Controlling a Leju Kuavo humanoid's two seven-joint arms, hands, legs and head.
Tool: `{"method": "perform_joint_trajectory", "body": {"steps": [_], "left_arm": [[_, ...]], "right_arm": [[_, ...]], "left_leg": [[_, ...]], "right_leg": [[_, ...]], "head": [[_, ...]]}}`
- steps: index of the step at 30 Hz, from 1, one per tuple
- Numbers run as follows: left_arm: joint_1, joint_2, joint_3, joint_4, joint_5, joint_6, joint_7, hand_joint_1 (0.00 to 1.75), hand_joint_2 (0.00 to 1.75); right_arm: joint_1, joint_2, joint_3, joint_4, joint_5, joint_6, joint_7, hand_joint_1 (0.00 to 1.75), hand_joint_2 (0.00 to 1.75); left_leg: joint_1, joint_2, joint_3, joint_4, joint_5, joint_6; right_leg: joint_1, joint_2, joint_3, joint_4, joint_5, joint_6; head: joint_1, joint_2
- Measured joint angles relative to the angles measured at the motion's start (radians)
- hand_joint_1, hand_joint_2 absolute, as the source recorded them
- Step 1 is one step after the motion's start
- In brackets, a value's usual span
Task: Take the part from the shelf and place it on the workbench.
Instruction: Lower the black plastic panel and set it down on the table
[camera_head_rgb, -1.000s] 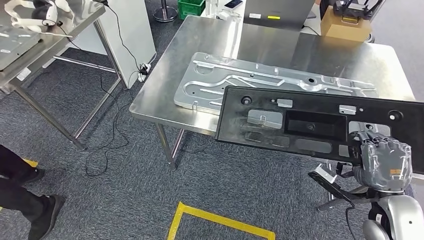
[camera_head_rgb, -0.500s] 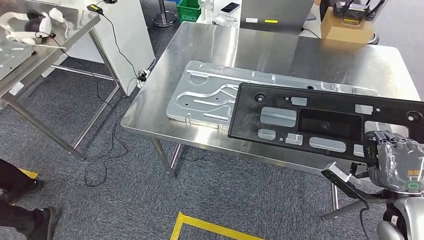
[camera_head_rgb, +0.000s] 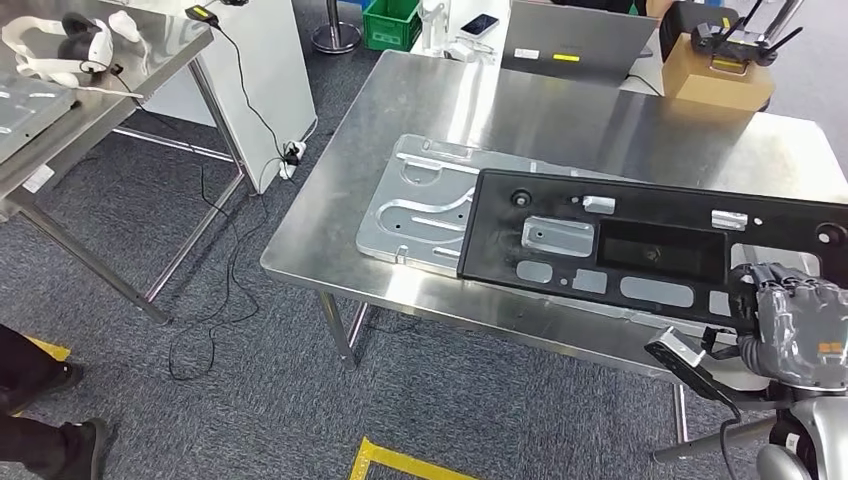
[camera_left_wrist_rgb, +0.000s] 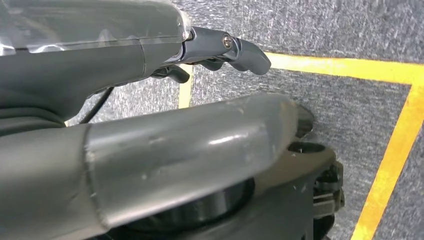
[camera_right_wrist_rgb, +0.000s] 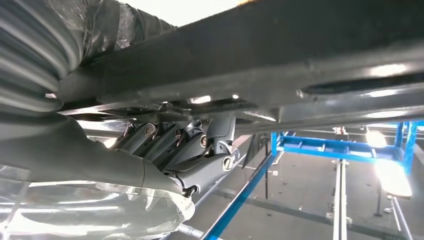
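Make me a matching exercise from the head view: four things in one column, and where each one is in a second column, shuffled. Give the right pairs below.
Things
1. black panel
2. silver metal plate
3. cardboard box
4. green crate

Places
A. on the floor beyond the workbench
B. lying flat on the workbench, partly under another part
C. held at one end by the right robot hand
D. at the workbench's far corner

Pairs: 1-C, 2-B, 3-D, 4-A

**Hand status**

My right hand (camera_head_rgb: 795, 325) is low at the right, fingers (camera_right_wrist_rgb: 192, 150) curled under the black part (camera_head_rgb: 640, 250), gripping its near edge. Left hand (camera_left_wrist_rgb: 220, 47) hangs down, fingers open, holding nothing.
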Motion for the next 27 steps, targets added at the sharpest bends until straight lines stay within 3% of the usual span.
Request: {"method": "perform_joint_trajectory", "body": {"steps": [2,4,6,8,10,12,13,14,15,17,18,20,22,24,25,27], "left_arm": [[0.001,-0.001,0.0,0.0,0.0,0.0,0.0,0.0,0.0],[0.0,-0.002,0.0,0.0,0.0,0.001,0.001,0.0,0.0],[-0.001,-0.004,0.0,0.0,0.0,0.001,0.002,0.0,0.0],[-0.001,-0.003,0.0,0.0,0.0,0.001,0.003,0.0,0.0],[-0.002,-0.002,0.0,0.0,-0.001,0.005,0.008,0.0,0.0],[-0.002,-0.002,0.001,0.0,-0.001,0.01,0.014,0.0,0.0],[-0.001,-0.002,0.001,0.0,-0.001,0.012,0.016,0.0,0.0],[-0.001,-0.002,0.001,0.0,0.0,0.013,0.017,0.0,0.0],[0.0,-0.002,0.002,0.0,0.0,0.013,0.018,0.0,0.0],[0.001,-0.002,0.004,0.0,0.0,0.013,0.019,0.0,0.0],[0.001,-0.002,0.005,0.0,0.0,0.013,0.021,0.0,0.0],[0.0,-0.002,0.006,0.0,-0.001,0.014,0.023,0.0,0.0],[0.001,-0.002,0.007,0.0,0.0,0.014,0.024,0.0,0.0],[0.002,-0.003,0.008,0.0,0.0,0.015,0.024,0.0,0.0],[0.002,-0.004,0.008,0.0,0.0,0.015,0.024,0.0,0.0],[0.0,-0.004,0.008,0.0,0.0,0.015,0.024,0.0,0.0]], "right_arm": [[0.0,0.0,0.0,0.001,0.0,0.003,-0.001,1.75,1.75],[-0.002,0.001,0.0,0.004,0.0,0.009,0.0,1.75,1.75],[-0.005,0.001,0.0,0.009,-0.001,0.016,0.002,1.75,1.75],[-0.007,0.0,0.0,0.017,-0.006,0.025,0.006,1.75,1.75],[-0.014,0.0,-0.001,0.028,-0.016,0.033,0.011,1.75,1.75],[-0.019,-0.001,-0.004,0.046,-0.029,0.039,0.013,1.75,1.75],[-0.02,-0.001,-0.007,0.058,-0.036,0.043,0.013,1.75,1.75],[-0.021,-0.001,-0.01,0.07,-0.042,0.049,0.013,1.75,1.75],[-0.023,-0.001,-0.013,0.084,-0.048,0.057,0.014,1.75,1.75],[-0.03,-0.001,-0.022,0.113,-0.06,0.07,0.016,1.75,1.75],[-0.036,-0.001,-0.026,0.128,-0.067,0.076,0.017,1.75,1.75],[-0.045,-0.003,-0.034,0.157,-0.079,0.083,0.017,1.75,1.75],[-0.049,-0.006,-0.041,0.184,-0.086,0.087,0.016,1.75,1.75],[-0.052,-0.009,-0.045,0.204,-0.089,0.088,0.016,1.75,1.75],[-0.054,-0.01,-0.047,0.211,-0.09,0.089,0.016,1.75,1.75],[-0.058,-0.01,-0.051,0.224,-0.092,0.089,0.017,1.75,1.75]], "left_leg": [[0.0,-0.001,0.018,0.001,-0.014,-0.005],[-0.002,-0.002,0.024,0.002,-0.027,-0.015],[-0.004,-0.002,0.027,0.011,-0.031,-0.028],[-0.005,0.0,0.028,0.036,-0.042,-0.039],[-0.002,0.003,-0.01,0.113,-0.083,-0.048],[0.004,0.003,-0.086,0.238,-0.138,-0.057],[0.007,0.003,-0.12,0.283,-0.151,-0.061],[0.01,0.003,-0.139,0.297,-0.144,-0.064],[0.012,0.004,-0.139,0.271,-0.114,-0.064],[0.013,0.005,-0.099,0.142,-0.023,-0.06],[0.011,0.005,-0.08,0.08,0.003,-0.056],[0.006,0.006,-0.065,0.025,0.016,-0.044],[0.005,0.005,-0.055,0.012,0.022,-0.028],[0.008,0.004,-0.034,-0.003,0.028,-0.016],[0.008,0.004,-0.025,-0.007,0.027,-0.011],[0.006,0.003,-0.017,-0.009,0.021,-0.004]], "right_leg": [[0.001,-0.001,0.045,-0.131,0.088,-0.009],[0.007,-0.002,0.072,-0.21,0.107,-0.017],[0.01,-0.001,0.075,-0.219,0.1,-0.028],[0.004,0.0,0.09,-0.224,0.111,-0.039],[0.001,0.0,0.102,-0.227,0.105,-0.049],[0.001,-0.001,0.109,-0.227,0.097,-0.053],[0.0,-0.001,0.113,-0.227,0.092,-0.053],[0.0,-0.001,0.118,-0.227,0.087,-0.052],[-0.001,-0.001,0.126,-0.226,0.082,-0.05],[-0.004,-0.001,0.142,-0.227,0.07,-0.044],[-0.004,0.0,0.148,-0.228,0.065,-0.039],[-0.003,0.0,0.153,-0.231,0.062,-0.025],[-0.003,0.0,0.159,-0.228,0.066,-0.01],[-0.005,0.0,0.151,-0.197,0.054,-0.003],[-0.006,0.0,0.13,-0.157,0.033,-0.002],[-0.006,0.0,0.058,-0.039,-0.019,0.002]], "head": [[0.0,0.0],[0.0,0.0],[0.0,0.0],[-0.001,0.0],[-0.001,0.0],[-0.001,0.0],[-0.001,0.0],[-0.001,0.0],[-0.001,0.0],[-0.001,0.0],[-0.001,0.0],[-0.001,0.0],[-0.001,0.0],[0.0,0.0],[0.0,0.0],[0.001,0.0]]}}
